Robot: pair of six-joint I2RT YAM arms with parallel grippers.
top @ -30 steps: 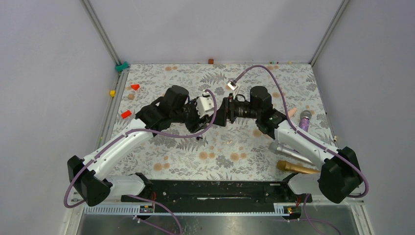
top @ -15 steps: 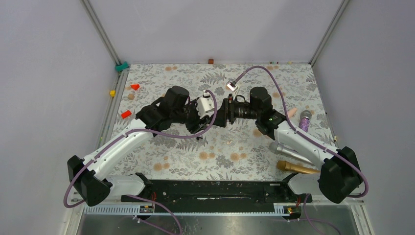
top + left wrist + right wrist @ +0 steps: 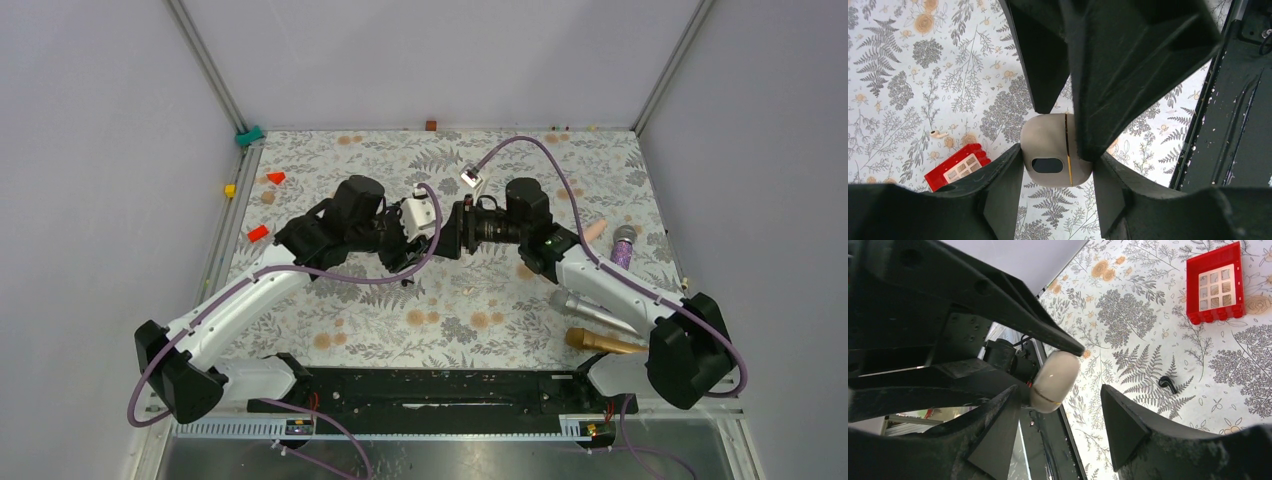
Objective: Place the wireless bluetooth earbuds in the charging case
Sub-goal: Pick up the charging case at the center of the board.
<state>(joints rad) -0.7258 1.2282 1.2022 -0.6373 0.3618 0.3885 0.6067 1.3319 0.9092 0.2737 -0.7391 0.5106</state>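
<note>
The charging case [image 3: 1048, 145] is a small cream pebble with a gold seam and a dark oval mark, not black. My left gripper [image 3: 1058, 162] is shut on it and holds it above the table. It also shows in the right wrist view [image 3: 1054, 382], pinched by the left fingers. My right gripper [image 3: 1060, 395] is open, its fingertips [image 3: 1120, 415] astride the case. In the top view both grippers meet mid-table [image 3: 448, 238] and hide the case. One small pale earbud [image 3: 938, 134] lies on the cloth. A tiny black hooked piece [image 3: 1168, 384] lies there too; I cannot tell what it is.
A red window brick [image 3: 955, 167] lies on the floral cloth below the grippers. Silver [image 3: 585, 305], gold [image 3: 605, 343] and purple [image 3: 623, 243] microphones lie at the right. Small red blocks [image 3: 257, 233] and a yellow one [image 3: 229, 190] sit at the left. The black base rail [image 3: 440, 385] runs along the near edge.
My right gripper has closed slightly. The left arm and the case have barely moved.
</note>
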